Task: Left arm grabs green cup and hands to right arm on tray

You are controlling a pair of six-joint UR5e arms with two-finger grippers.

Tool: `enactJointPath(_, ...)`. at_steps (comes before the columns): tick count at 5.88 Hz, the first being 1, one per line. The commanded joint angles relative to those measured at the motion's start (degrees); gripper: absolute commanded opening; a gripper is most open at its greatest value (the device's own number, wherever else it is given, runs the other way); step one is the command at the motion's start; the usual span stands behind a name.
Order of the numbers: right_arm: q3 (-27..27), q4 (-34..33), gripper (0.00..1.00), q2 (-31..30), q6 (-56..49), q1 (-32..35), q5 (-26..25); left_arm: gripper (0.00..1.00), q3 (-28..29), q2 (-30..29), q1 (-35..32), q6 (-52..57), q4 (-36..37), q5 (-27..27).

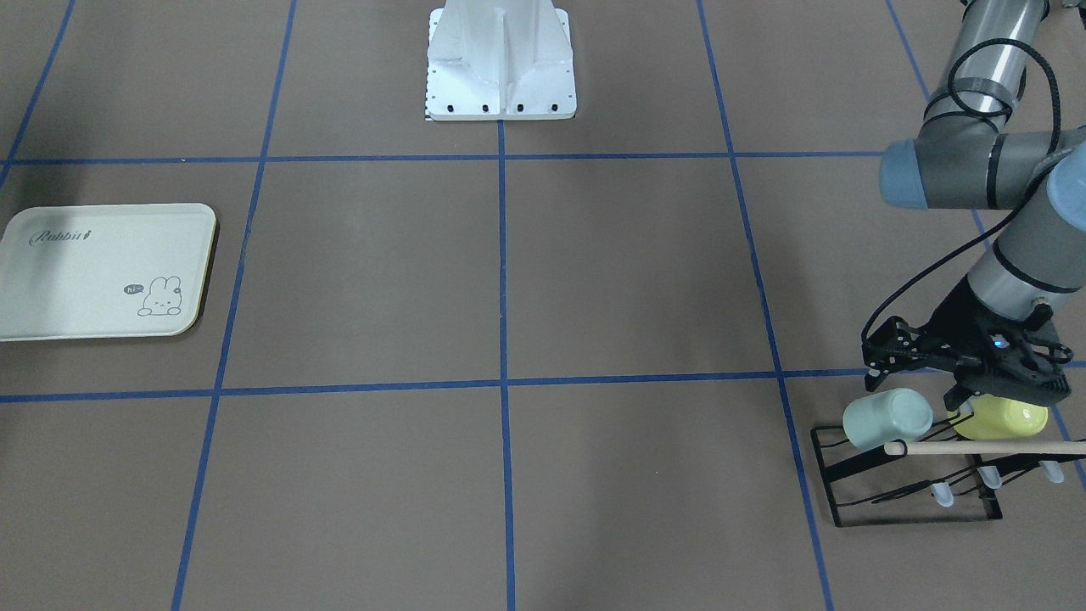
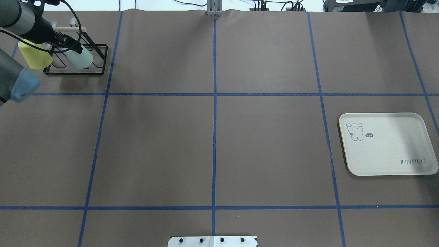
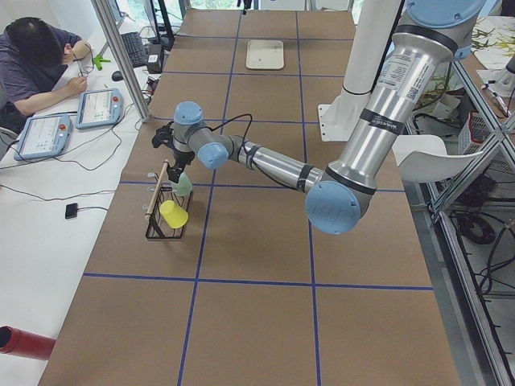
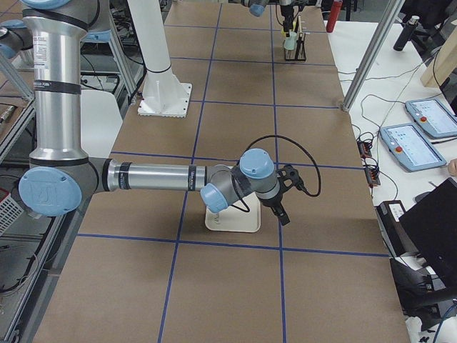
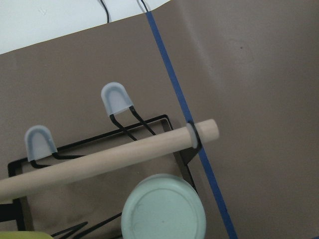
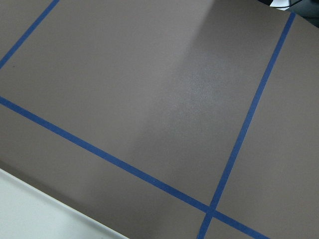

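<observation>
The green cup (image 1: 887, 418) lies tilted on a peg at the end of a black wire rack (image 1: 848, 501), base outward. In the left wrist view its round base (image 5: 163, 209) sits just below the rack's wooden dowel (image 5: 109, 159). My left gripper (image 2: 67, 46) hovers just above the rack, between the green cup and a yellow-green cup (image 1: 1005, 417), and its fingers look open with nothing in them. The cream tray (image 1: 85, 280) lies bare at the table's other end. My right gripper (image 4: 284, 213) hangs over the tray's edge; it is open.
The rack has several free pegs with pale caps (image 5: 117, 99). The white robot base (image 1: 501, 64) stands at the table's middle edge. A person (image 3: 32, 64) sits at a side desk beyond the rack. A tray edge (image 6: 40, 219) shows in the right wrist view.
</observation>
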Motion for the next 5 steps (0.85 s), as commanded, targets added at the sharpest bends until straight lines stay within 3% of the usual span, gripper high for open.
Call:
enactJointPath(1, 0.0, 0.0, 1.0, 0.01, -0.05, 0.0, 0.0, 1.0, 3.92, -2.05, 0.13, 0.3, -0.82, 0.05)
enactJointPath(3, 0.0, 0.0, 1.0, 0.01, -0.05, 0.0, 0.0, 0.99, 5.6, -2.14, 0.3, 0.39, -3.02, 0.05)
enactJointPath(5, 0.0, 0.0, 1.0, 0.01, 0.04, 0.0, 0.0, 0.9, 5.52, -2.05, 0.57, 0.39, -3.02, 0.05)
